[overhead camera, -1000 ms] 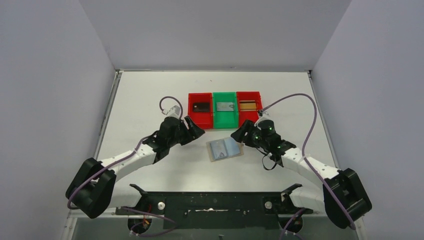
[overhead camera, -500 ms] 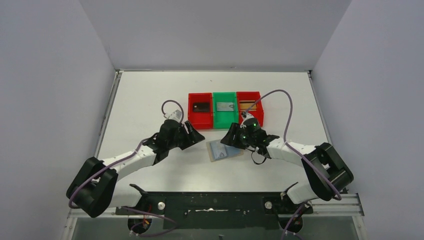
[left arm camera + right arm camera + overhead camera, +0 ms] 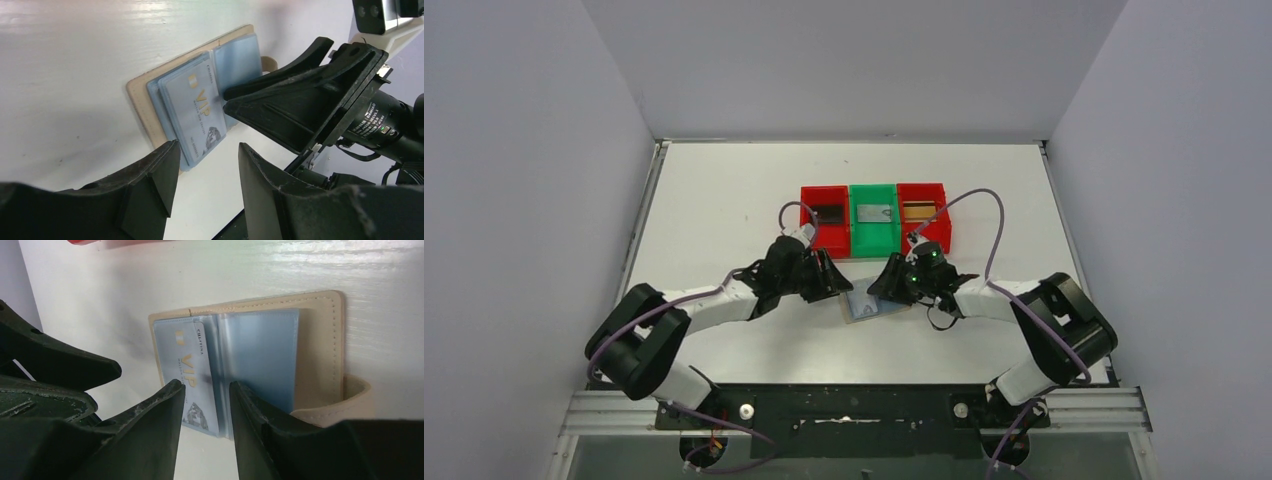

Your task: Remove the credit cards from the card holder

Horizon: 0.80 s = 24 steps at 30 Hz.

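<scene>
Movement since a second ago has brought the left gripper (image 3: pixel 836 285) to the left edge of the open card holder (image 3: pixel 871 306) and the right gripper (image 3: pixel 882 289) over its right half, both with fingers parted, grasping nothing. The holder lies just before the bins, a pale blue VIP card (image 3: pixel 192 375) in its left sleeve. The left red bin (image 3: pixel 839 236) holds a dark card (image 3: pixel 826 213), the green bin (image 3: pixel 873 240) a silver-grey card (image 3: pixel 874 212), and the right red bin (image 3: pixel 904 232) a gold-brown card (image 3: pixel 914 210).
</scene>
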Tool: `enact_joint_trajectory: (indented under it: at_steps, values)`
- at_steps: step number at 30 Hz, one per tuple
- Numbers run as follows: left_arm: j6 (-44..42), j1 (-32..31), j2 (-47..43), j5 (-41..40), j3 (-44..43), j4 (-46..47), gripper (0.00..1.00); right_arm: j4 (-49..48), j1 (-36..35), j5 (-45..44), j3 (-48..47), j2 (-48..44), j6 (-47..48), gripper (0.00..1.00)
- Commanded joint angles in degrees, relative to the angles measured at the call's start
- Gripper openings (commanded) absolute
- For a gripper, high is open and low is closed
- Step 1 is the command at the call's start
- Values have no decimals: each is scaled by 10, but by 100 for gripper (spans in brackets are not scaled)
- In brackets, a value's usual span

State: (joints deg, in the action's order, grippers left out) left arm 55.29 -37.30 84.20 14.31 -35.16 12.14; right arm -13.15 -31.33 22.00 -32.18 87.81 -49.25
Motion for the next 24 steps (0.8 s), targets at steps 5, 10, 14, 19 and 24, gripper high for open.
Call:
enact_joint_trajectory:
  at_steps: [5, 10, 14, 19, 24]
  values:
    - [-15, -11, 51, 34, -60, 28, 44, -74, 19, 41, 22, 18, -17, 38]
    - [-27, -20, 74, 28, -81, 4, 41, -81, 20, 50, 21, 22, -17, 37]
    - [-36, -24, 86, 24, -88, -18, 39, -82, 20, 52, 20, 27, -19, 37]
    - [-36, -29, 97, 32, -91, -12, 37, -86, 19, 53, 20, 31, -21, 36]
    - [-36, -29, 115, 33, -92, -10, 36, -90, 20, 56, 20, 34, -22, 36]
